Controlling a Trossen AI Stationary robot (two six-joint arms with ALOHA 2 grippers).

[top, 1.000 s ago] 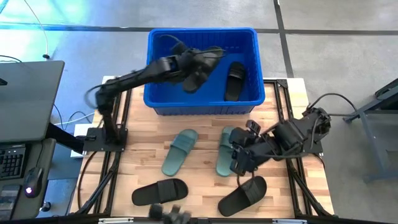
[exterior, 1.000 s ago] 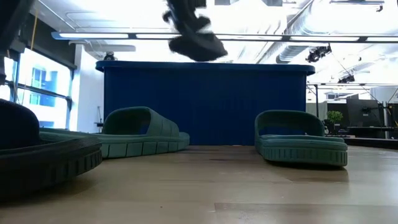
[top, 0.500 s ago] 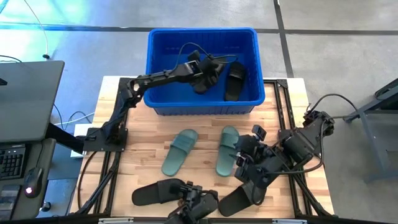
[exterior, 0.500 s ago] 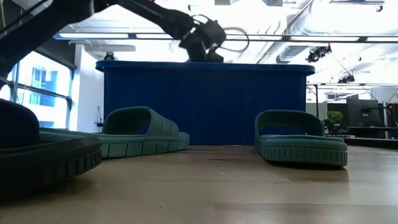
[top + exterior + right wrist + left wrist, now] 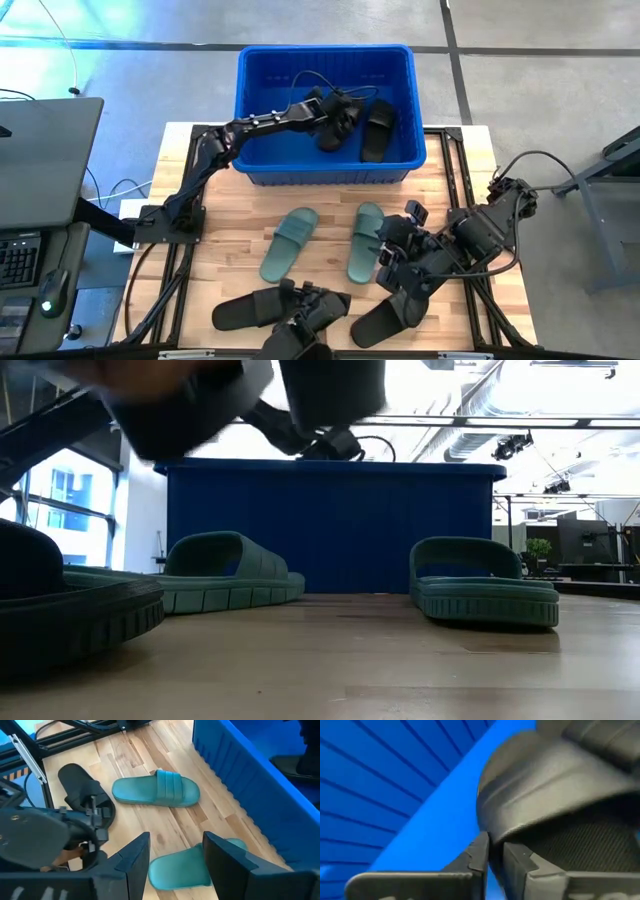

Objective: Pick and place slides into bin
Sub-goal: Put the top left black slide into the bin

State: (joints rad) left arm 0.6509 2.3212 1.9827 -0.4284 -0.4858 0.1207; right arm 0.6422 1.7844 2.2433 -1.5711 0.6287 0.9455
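While the right claw hangs open above a green slide, the left claw pinches a black slide inside the bin.

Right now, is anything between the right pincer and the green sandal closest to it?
Nothing visible. The right pincer is open, and the green sandal lies on the bare tabletop just past its fingertips. The left pincer grips a black sandal inside the blue bin.

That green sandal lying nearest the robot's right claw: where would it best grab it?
Probably the wide strap of the green slide. It arches above the sole, leaving a gap, so one finger could slip under and one stay on top. The slide lies flat on the table; coming from above suits it. The right gripper, open, hovers beside it.
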